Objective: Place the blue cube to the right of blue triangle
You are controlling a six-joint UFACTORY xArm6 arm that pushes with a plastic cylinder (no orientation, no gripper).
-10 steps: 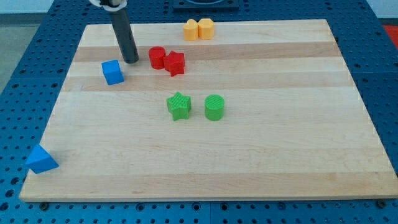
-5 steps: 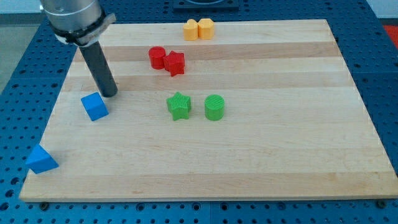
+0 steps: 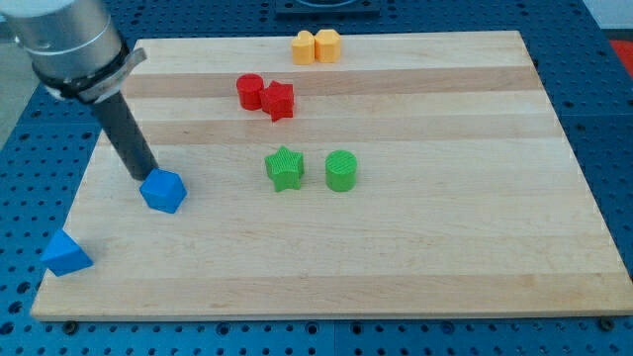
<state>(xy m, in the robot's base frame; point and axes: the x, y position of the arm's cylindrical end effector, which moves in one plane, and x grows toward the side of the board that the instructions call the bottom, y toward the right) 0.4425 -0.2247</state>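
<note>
The blue cube lies on the wooden board's left part, turned at an angle. My tip rests just above and left of the cube, touching or nearly touching its upper left edge. The rod slants up toward the view's top left. The blue triangle sits at the board's bottom left corner, well below and to the left of the cube.
A red cylinder and a red star stand together at upper centre. A green star and a green cylinder are in the middle. Two orange-yellow blocks sit at the top edge.
My tip has moved down and to the left across the board. The blue cube has been pushed from the upper left down toward the view's bottom and has turned.
</note>
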